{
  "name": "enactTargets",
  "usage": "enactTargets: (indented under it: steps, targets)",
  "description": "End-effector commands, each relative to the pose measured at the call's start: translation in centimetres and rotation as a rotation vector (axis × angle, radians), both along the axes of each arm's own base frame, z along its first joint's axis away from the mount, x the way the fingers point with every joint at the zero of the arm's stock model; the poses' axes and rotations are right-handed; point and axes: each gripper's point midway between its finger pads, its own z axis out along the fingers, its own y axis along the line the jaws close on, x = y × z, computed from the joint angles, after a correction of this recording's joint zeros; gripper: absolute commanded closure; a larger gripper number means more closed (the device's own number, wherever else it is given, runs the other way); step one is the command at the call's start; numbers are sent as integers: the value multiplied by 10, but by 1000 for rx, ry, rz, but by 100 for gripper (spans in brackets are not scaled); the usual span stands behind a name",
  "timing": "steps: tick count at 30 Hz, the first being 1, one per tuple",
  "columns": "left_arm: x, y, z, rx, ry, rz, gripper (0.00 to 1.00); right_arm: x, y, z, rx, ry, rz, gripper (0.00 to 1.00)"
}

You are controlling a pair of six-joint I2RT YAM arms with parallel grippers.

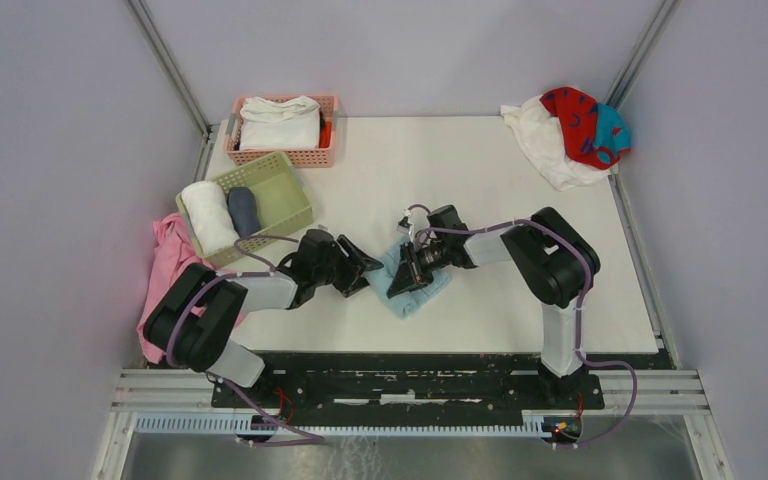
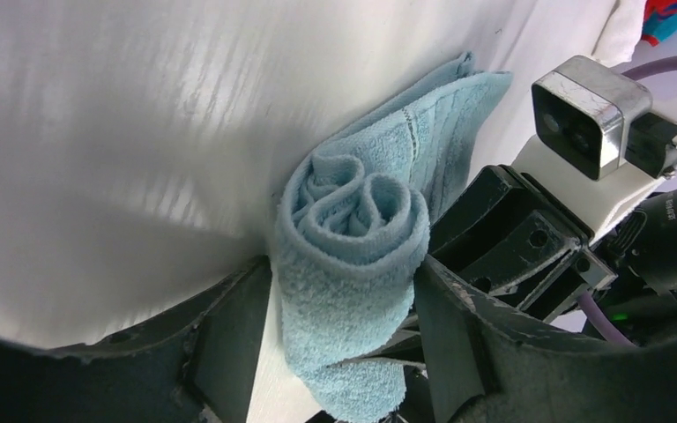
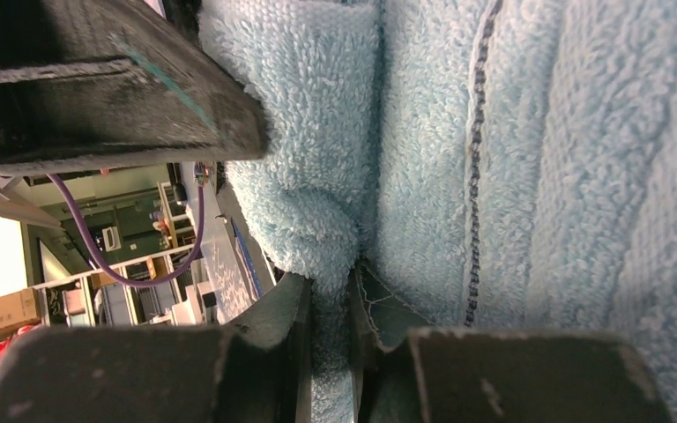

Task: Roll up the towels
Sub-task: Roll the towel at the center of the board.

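We're mid-roll on the blue towel [image 1: 428,292]: right gripper [image 3: 328,328] pinches its edge, left gripper [image 2: 344,278] clasps its rolled end; next, likely 1 more turn.

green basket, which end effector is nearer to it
Left. The left end effector is just right of the green basket, at the basket-side end of the light blue towel. The right end effector is farther right, on that towel.
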Motion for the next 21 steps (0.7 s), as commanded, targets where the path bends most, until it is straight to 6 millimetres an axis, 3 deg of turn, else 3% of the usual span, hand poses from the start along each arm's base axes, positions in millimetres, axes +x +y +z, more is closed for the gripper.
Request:
enactTargets:
  steps: [1, 6, 12, 18, 21]
  targets:
    - [-3, -9, -15, 6, 42, -23, 36, -8, -26, -44, -195, 37, -41, 90]
    - [-9, -14, -35, 80, 95, -24, 53, -7, -32, -33, -225, -22, -35, 85]
    - [-5, 6, -43, 213, 119, 44, 74, 2, -38, -3, -329, -237, -43, 70]
    - [-12, 48, -42, 399, 159, 147, 78, 13, -27, 42, -440, -588, -26, 45]
    - [-17, 63, -42, 442, 179, 201, 77, 13, -13, 63, -474, -787, -12, 39]
